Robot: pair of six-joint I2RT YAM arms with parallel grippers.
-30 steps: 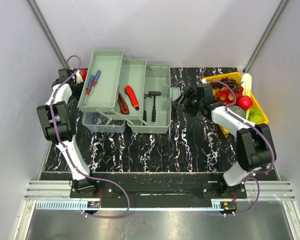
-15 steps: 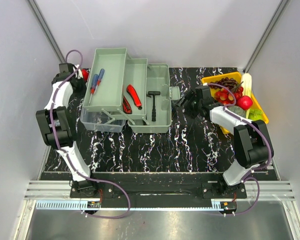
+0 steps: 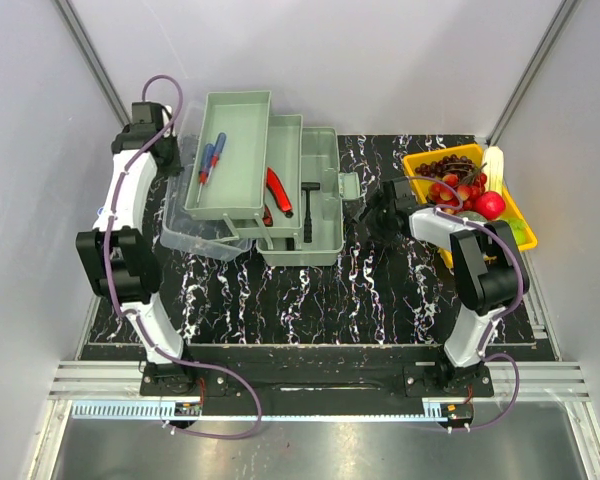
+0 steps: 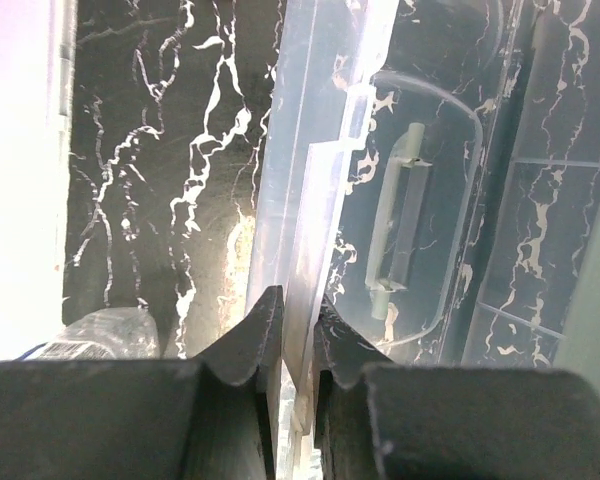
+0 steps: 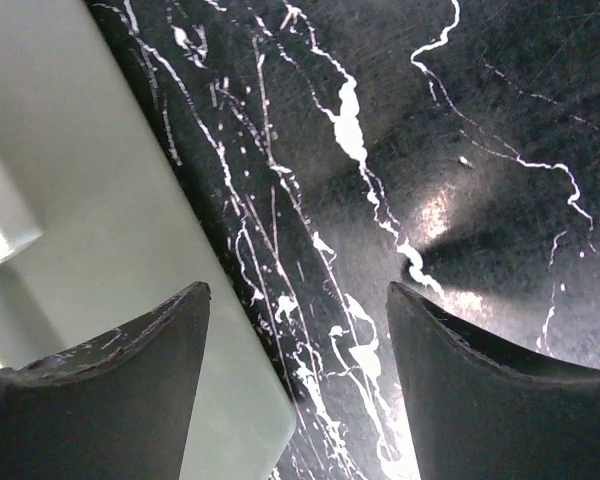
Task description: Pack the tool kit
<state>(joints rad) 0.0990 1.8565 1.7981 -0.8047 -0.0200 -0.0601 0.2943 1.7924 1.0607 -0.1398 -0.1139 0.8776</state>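
Lid-closing step, I'd say: tool kit (image 3: 328, 225) back-centre on tabletop (image 3: 360, 290), trays (image 3: 235, 140) fanned out; left fingers (image 4: 268, 335) clenched on clear lid (image 4: 410, 200) edge, right fingers (image 3: 373, 213) open beside the kit's right end; next needs trays folded in.

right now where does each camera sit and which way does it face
top external: above and behind the arms, looking down at the table; both arms show.
left wrist: on that arm, looking along the left end effector, shut on the clear lid.
right wrist: on that arm, looking down past the open right end effector at table and toolbox corner.
shared: all show the toolbox.
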